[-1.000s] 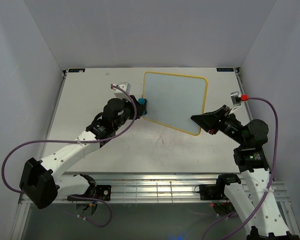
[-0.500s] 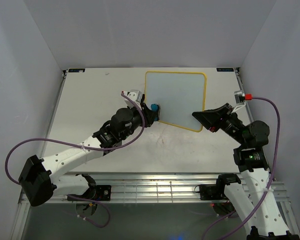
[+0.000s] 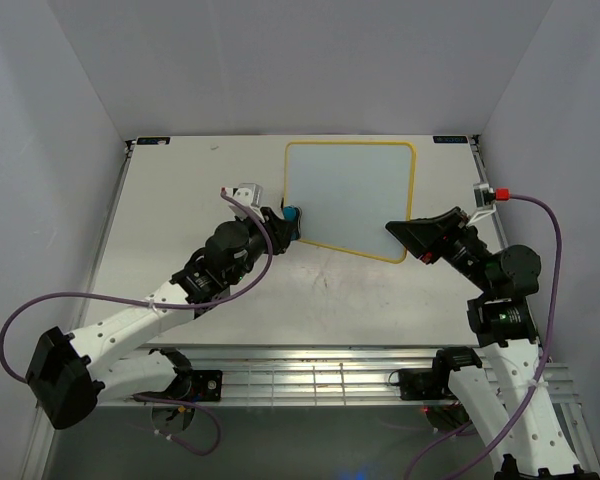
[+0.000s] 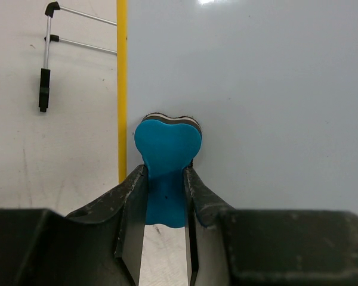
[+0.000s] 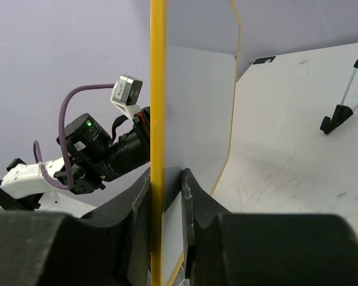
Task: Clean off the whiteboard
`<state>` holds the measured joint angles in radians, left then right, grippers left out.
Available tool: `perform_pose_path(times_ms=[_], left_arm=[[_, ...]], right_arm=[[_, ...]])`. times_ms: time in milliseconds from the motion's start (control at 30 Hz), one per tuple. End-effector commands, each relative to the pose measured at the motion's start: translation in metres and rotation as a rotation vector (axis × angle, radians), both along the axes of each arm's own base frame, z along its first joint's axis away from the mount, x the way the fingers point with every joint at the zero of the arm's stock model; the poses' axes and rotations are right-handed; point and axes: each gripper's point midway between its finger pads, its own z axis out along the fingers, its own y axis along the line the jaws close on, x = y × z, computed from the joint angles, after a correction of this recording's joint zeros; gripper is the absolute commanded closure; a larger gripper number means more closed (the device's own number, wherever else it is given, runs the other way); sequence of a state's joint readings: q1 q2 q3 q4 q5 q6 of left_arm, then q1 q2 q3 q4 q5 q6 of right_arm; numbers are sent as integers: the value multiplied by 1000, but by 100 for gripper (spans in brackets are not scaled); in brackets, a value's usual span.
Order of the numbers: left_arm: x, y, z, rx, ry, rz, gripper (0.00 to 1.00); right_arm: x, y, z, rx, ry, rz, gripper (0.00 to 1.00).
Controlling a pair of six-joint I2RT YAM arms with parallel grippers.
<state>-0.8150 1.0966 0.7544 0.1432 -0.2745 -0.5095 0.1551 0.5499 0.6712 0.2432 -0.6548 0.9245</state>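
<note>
The whiteboard is white with a yellow frame and shows no writing; it stands tilted at the table's back middle. My right gripper is shut on the whiteboard's right edge, one jaw on each face. My left gripper is shut on the blue bone-shaped eraser, whose head presses the whiteboard's face just inside its left frame. The eraser sits at the board's lower left edge in the top view.
The board's wire stand with a black foot lies on the table left of the frame; another foot shows in the right wrist view. Grey walls enclose the table on three sides.
My left gripper with the eraser swung right onto the board's lower left, then back left to the frame edge. The board shifted slightly; the right gripper keeps its hold.
</note>
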Motion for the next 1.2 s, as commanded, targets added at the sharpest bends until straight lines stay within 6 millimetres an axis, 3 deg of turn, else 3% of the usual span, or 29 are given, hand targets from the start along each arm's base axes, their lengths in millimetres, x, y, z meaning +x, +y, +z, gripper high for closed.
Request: perform_pose_path(times_ms=[0,200,400,500,833,967,1167], left_arm=[[1,10,-2,34,-8,28,100],[-2,-5,13,-16,-27,-28,100],[-17,-50,39,-73,-67,-115,100],[-31,-73,50,-96,-78,-156,100],[-86,-144,53,-167,-22,-266,100],[-88,-153,51,-158,-21,-246,100],[-55,-123,37,-89,32,-86,100]], right_arm=[[-38,1,60,102,-195,65,92],[-35,2,51,109,-166,77,92],[-25,1,41,122,-142,46,92],[-20,-1,39,122,-140,20,92],[-5,-5,34,157,-122,-25,92],[-2,-6,32,158,-118,-35,92],[6,-4,7,128,-76,-41,92]])
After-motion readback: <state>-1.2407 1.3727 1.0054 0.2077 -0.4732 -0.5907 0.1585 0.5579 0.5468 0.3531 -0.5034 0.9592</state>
